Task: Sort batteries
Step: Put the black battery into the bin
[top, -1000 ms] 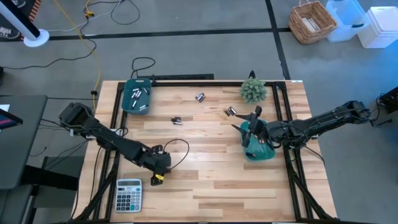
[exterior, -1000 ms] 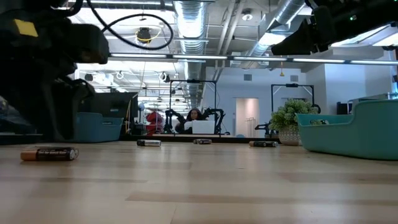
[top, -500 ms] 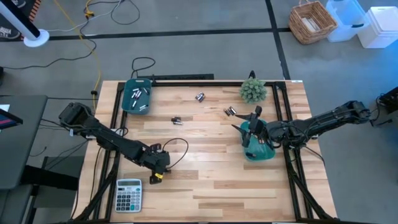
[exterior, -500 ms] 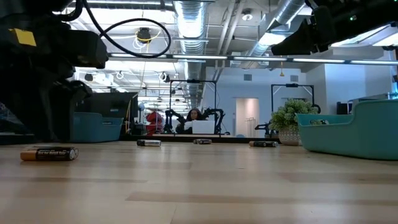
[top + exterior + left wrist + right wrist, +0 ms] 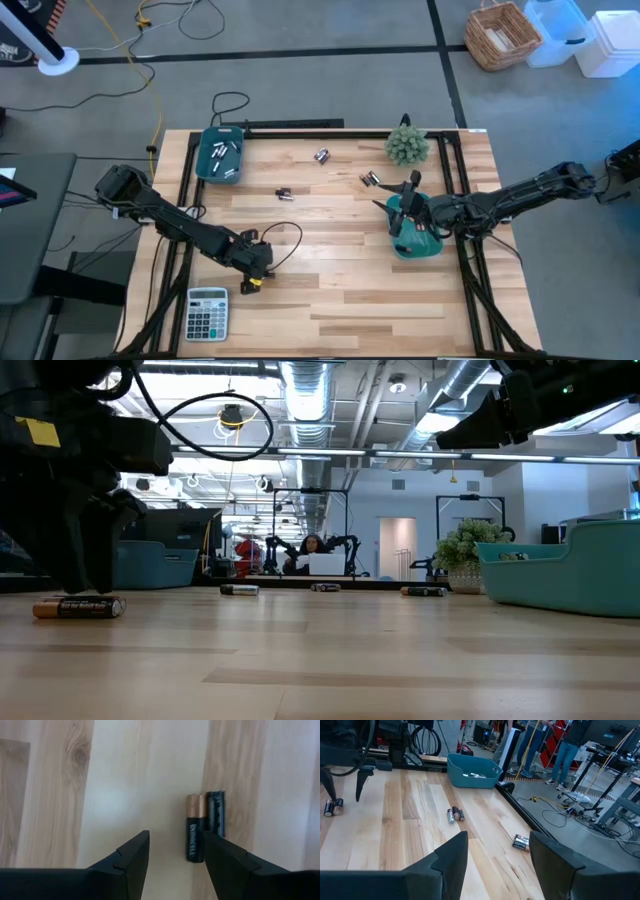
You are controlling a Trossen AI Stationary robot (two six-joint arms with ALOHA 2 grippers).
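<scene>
High view is showing the left gripper (image 5: 254, 281) hanging low over the near-left part of the wooden table (image 5: 330, 290), just beside the grey calculator (image 5: 207, 311), with a pair of batteries (image 5: 253, 284) lying right at its tip. Left wrist view is giving the closer look: the two dark fingers (image 5: 131, 855) are standing spread with bare wood between them, and the copper-topped battery (image 5: 195, 834) is lying just off one fingertip, touching a darker battery (image 5: 216, 814) side by side; nothing is being pinched. In the low view the copper-topped battery (image 5: 78, 607) is resting flat on the wood beneath the left arm. The right gripper (image 5: 407, 205) is hovering over a teal bin (image 5: 416, 244) near the right edge, and the right wrist view is showing its fingers (image 5: 449, 855) standing wide apart and holding nothing. Other batteries are lying loose across the far half of the table: a group of three near the middle, a pair (image 5: 322, 156) toward the far edge, and another pair (image 5: 371, 180) close to the small green plant (image 5: 407, 146). A second teal bin (image 5: 222, 155) at the far-left corner is holding several batteries (image 5: 227, 151).
</scene>
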